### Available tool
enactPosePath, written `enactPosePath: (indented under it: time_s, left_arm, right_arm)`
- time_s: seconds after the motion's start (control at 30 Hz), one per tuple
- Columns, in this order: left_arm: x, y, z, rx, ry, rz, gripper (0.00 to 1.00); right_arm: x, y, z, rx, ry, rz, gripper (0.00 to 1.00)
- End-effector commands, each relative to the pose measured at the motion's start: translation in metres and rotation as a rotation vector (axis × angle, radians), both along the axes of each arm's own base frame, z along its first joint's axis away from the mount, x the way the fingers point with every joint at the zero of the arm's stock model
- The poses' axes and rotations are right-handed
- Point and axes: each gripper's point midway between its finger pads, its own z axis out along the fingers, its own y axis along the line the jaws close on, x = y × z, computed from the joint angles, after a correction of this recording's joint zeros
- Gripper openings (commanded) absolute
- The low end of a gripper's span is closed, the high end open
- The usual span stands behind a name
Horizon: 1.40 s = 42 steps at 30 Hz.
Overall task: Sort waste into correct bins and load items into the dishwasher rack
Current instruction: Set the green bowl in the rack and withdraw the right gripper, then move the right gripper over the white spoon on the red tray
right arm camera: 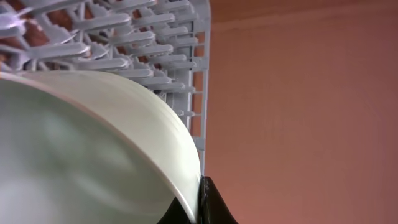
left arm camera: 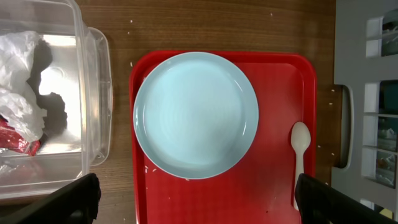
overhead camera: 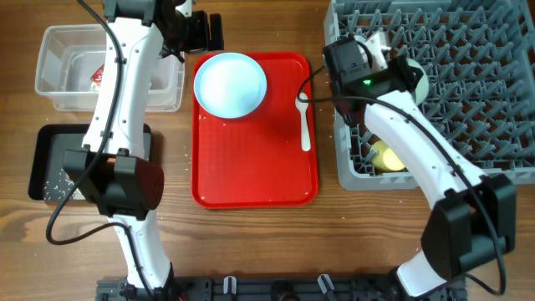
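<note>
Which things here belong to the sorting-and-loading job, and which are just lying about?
Job: round pale blue plate, white plastic spoon, pale green bowl, small yellow cup, grey pegged plastic rack, clear plastic tub, black rectangular tray, crumpled red-and-white wrapper, crumpled white tissue.

Lying about: flat red serving tray, wooden table.

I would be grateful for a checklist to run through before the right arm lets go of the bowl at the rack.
1. Right gripper clamped on the pale green bowl rim: ok.
2. Bowl over the dishwasher rack: ok.
3. Bowl seated between pegs: cannot tell.
4. Yellow cup apart from the bowl: ok.
5. Left gripper open above the pale blue plate: ok.
6. White spoon loaded: not ok, it lies on the red tray.
</note>
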Motion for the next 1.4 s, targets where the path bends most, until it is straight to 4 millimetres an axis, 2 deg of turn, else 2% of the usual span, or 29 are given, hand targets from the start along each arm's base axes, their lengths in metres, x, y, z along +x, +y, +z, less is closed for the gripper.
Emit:
enactPosePath:
  time_s: [0.0, 0.13, 0.3, 0.47, 0.5, 0.6, 0.67, 0.8, 1.07, 1.2, 1.37]
  left_arm:
    - [0.001, 0.001, -0.008, 0.006, 0.016, 0.008, 1.0]
    - [0.001, 0.001, -0.008, 0.006, 0.016, 0.008, 1.0]
    - [0.001, 0.001, -0.008, 0.006, 0.016, 0.008, 1.0]
    - [0.001, 0.001, -0.008, 0.006, 0.016, 0.008, 1.0]
    - [0.001, 0.001, -0.008, 0.006, 0.016, 0.008, 1.0]
    - [0.001, 0.001, -0.008, 0.006, 0.016, 0.008, 1.0]
    - [0.001, 0.001, -0.008, 0.006, 0.016, 0.008, 1.0]
    - [0.001, 0.001, -0.008, 0.006, 0.016, 0.008, 1.0]
    - [0.001, 0.001, -0.008, 0.006, 0.016, 0.008, 1.0]
    - [0.001, 0.001, -0.008, 0.006, 0.016, 0.008, 1.0]
    - [0.001, 0.001, -0.008, 0.006, 0.016, 0.008, 1.0]
  right_arm:
    - [0.006, 0.005, -0.014, -0.069, 0.071, 0.01, 0.04]
    - [0.007, 0.007, -0.025, -0.082, 0.107, 0.015, 0.04]
    - [0.007, 0.038, -0.046, 0.023, 0.168, 0.116, 0.04]
    - [0.003, 0.054, -0.048, -0.008, 0.228, 0.175, 0.06]
    - [0.002, 0.056, -0.048, -0.014, 0.238, 0.183, 0.11]
    - [0.001, 0.063, -0.048, -0.033, 0.263, 0.212, 0.73]
    - [0.0, 0.071, -0.048, -0.047, 0.28, 0.24, 1.0]
    - [-0.002, 0.082, -0.048, -0.063, 0.296, 0.275, 1.0]
    - [-0.001, 0.082, -0.039, -0.068, 0.265, 0.27, 1.0]
    - [0.004, 0.089, -0.033, -0.009, 0.205, 0.29, 1.0]
    - [0.009, 0.121, -0.059, 0.184, 0.256, 0.414, 1.0]
